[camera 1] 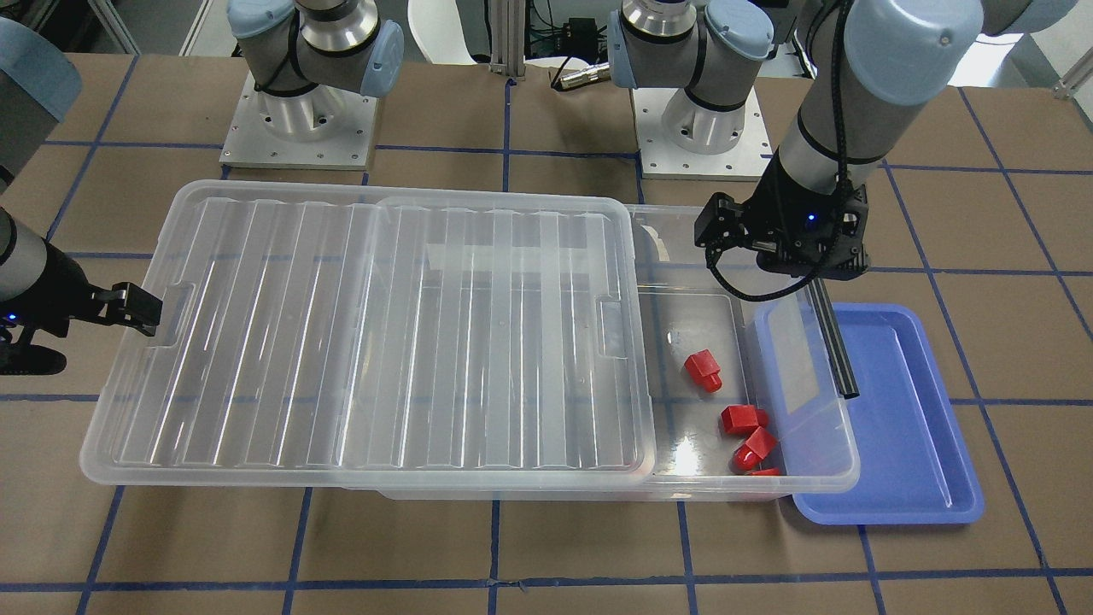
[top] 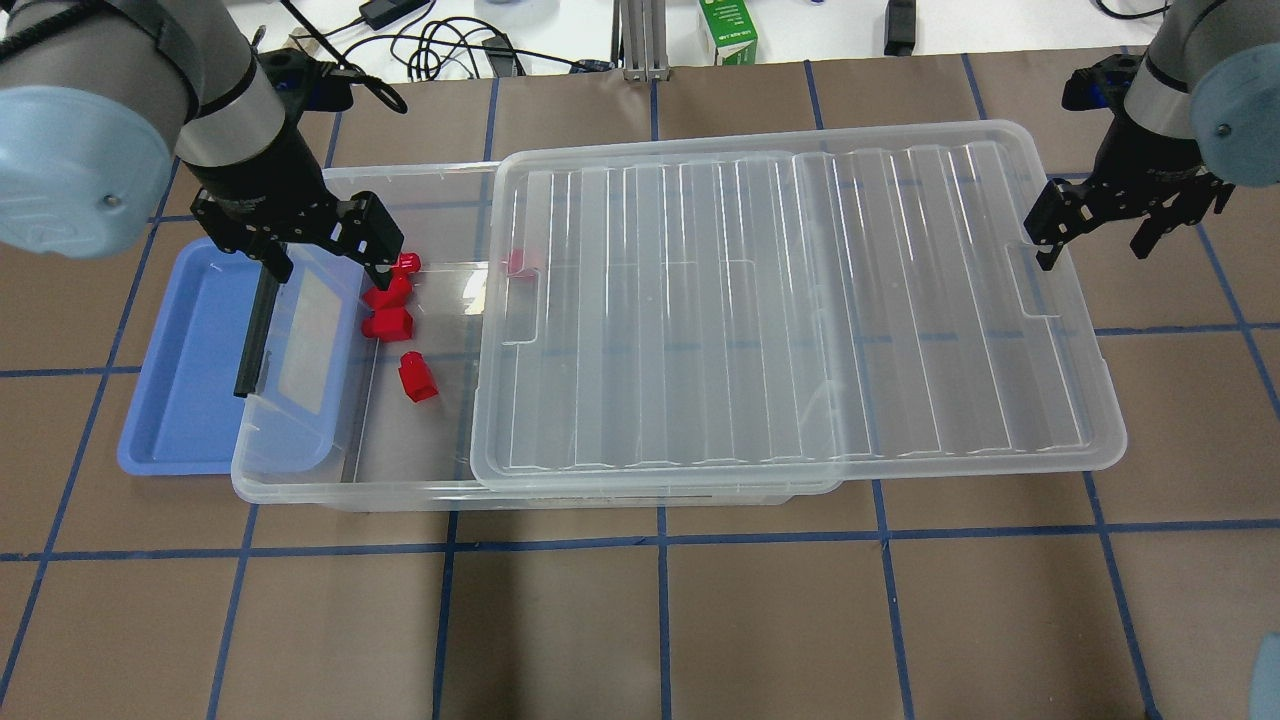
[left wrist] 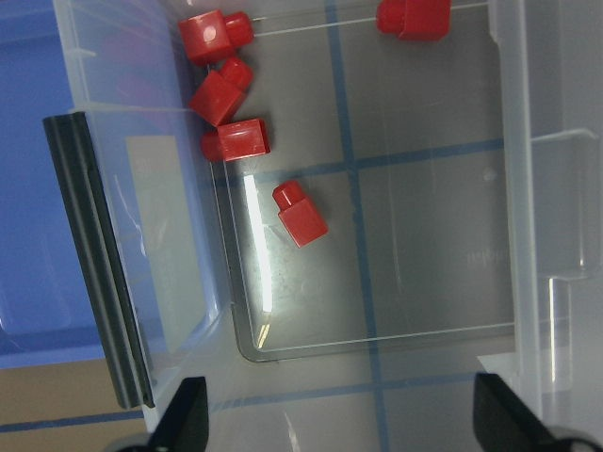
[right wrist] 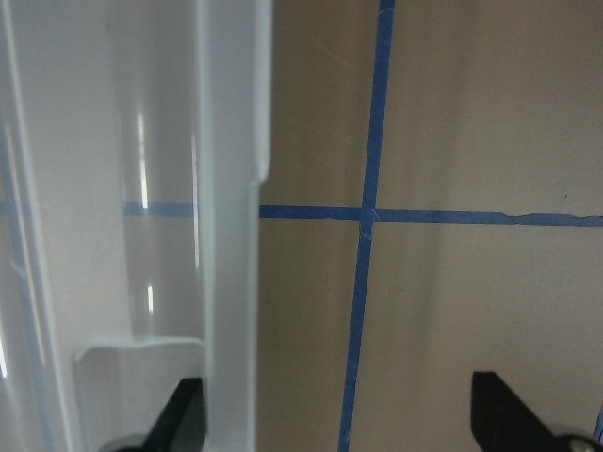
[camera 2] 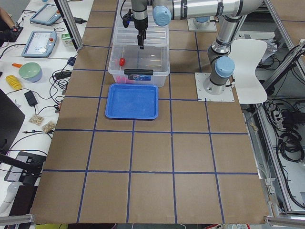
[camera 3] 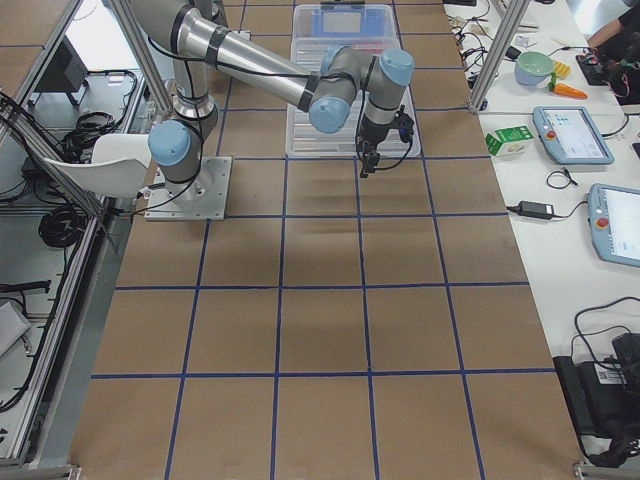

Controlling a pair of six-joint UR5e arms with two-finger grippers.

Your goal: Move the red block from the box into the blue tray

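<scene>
Several red blocks lie on the floor of the uncovered end of the clear box (top: 300, 487). One red block (left wrist: 300, 213) lies apart from the others (top: 418, 378) (camera 1: 704, 370); the rest cluster near the far wall (top: 388, 308). The blue tray (top: 185, 380) sits against the box's end, partly under its rim and black bar (top: 255, 335), and holds nothing. My left gripper (top: 330, 262) hovers open and empty over the box's uncovered end (left wrist: 344, 424). My right gripper (top: 1098, 240) is open and empty beside the lid's far end (right wrist: 344, 424).
The ribbed clear lid (top: 790, 300) is slid toward my right and covers most of the box; one red block (top: 515, 262) lies under its edge. A green carton (top: 728, 30) and cables lie past the table's back edge. The arm bases (camera 1: 299, 128) stand behind the box.
</scene>
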